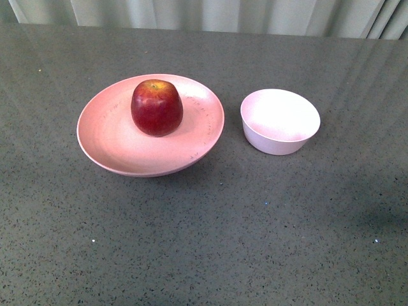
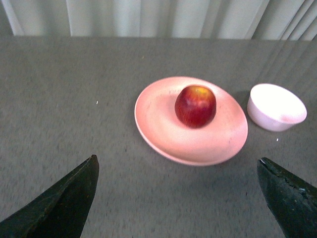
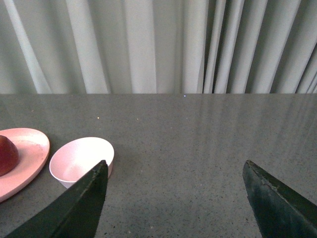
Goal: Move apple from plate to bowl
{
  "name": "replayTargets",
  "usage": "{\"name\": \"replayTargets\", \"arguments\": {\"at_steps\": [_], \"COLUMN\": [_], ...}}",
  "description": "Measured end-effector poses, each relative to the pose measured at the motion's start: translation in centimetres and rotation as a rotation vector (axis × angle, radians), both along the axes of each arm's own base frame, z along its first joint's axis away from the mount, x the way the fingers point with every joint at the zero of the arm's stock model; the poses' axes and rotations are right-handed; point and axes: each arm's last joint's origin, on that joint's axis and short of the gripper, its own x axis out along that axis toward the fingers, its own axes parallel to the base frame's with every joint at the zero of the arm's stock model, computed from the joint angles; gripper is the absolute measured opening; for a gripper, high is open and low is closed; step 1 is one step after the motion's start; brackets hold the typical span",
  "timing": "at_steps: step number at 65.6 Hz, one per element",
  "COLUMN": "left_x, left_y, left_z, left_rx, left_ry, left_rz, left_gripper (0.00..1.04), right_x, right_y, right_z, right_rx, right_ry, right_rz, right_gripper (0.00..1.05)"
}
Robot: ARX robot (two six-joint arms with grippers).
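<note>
Grey tabletop (image 1: pixel 191 242) under pale curtains (image 1: pixel 191 13): left gripper (image 2: pixel 177 159), jaws wide and empty, looks straight at the apple (image 2: pixel 195 105) on the plate (image 2: pixel 158 124), so seems nearer. Right gripper (image 3: pixel 174 163), also wide, points to the right of the bowl (image 3: pixel 79 156), which sits just right of the plate.

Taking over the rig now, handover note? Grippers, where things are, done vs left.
Left gripper: open, empty, back from the plate with the apple in its camera's view.
Right gripper: open, empty, above the table on the bowl's side.
The apple sits upright on the plate, toward its far side.
The bowl is empty and stands just right of the plate, not touching it.
Done: nothing yet, the apple is untouched.
Left: grasp the apple, lift it off the plate, set it in the bowl, release. The left arm looks better lined up for the pick.
</note>
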Motion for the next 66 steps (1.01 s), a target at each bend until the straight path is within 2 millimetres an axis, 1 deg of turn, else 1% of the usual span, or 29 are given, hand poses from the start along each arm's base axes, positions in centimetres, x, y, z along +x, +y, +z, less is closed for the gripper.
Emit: {"name": "replayTargets", "arguments": {"at_steps": [1, 3, 6, 8, 9, 14, 18, 26, 37, 43, 55, 66], "left_x": [0.4, 1.8, 3.3, 4.6, 4.9, 7.8, 9.3, 11.5, 13.8, 15.4, 17.2, 18.1], "left_y": [-0.1, -0.7, -1.3, -2.0, -2.2, -4.5, -6.0, -8.2, -10.0, -10.9, -11.6, -12.0], "left_z": [0.1, 0.5, 0.7, 0.9, 0.9, 0.3, 0.0, -1.0, -3.1, -4.5, -5.6, -6.5], "left_rx": [0.0, 0.004, 0.008, 0.011, 0.012, 0.029, 0.039, 0.059, 0.091, 0.114, 0.136, 0.145], "left_ry": [-0.005, -0.023, -0.033, -0.036, -0.035, 0.003, 0.018, 0.045, 0.101, 0.13, 0.146, 0.165], "left_rz": [-0.001, -0.005, -0.01, -0.016, -0.018, -0.049, -0.071, -0.089, -0.086, -0.077, -0.047, -0.045], "left_gripper": [0.96, 0.96, 0.96, 0.96, 0.96, 0.96, 0.96, 0.96, 0.96, 0.96, 0.96, 0.96], "right_x": [0.0, 0.0, 0.0, 0.0, 0.0, 0.0, 0.0, 0.0, 0.0, 0.0, 0.0, 0.0], "right_y": [0.0, 0.0, 0.0, 0.0, 0.0, 0.0, 0.0, 0.0, 0.0, 0.0, 0.0, 0.0], "right_z": [0.0, 0.0, 0.0, 0.0, 0.0, 0.0, 0.0, 0.0, 0.0, 0.0, 0.0, 0.0], "right_rx": [0.0, 0.0, 0.0, 0.0, 0.0, 0.0, 0.0, 0.0, 0.0, 0.0, 0.0, 0.0], "right_ry": [0.0, 0.0, 0.0, 0.0, 0.0, 0.0, 0.0, 0.0, 0.0, 0.0, 0.0, 0.0], "right_rz": [0.0, 0.0, 0.0, 0.0, 0.0, 0.0, 0.0, 0.0, 0.0, 0.0, 0.0, 0.0], "right_gripper": [0.91, 0.97, 0.96, 0.95, 0.95, 0.96, 0.96, 0.96, 0.96, 0.96, 0.96, 0.96]}}
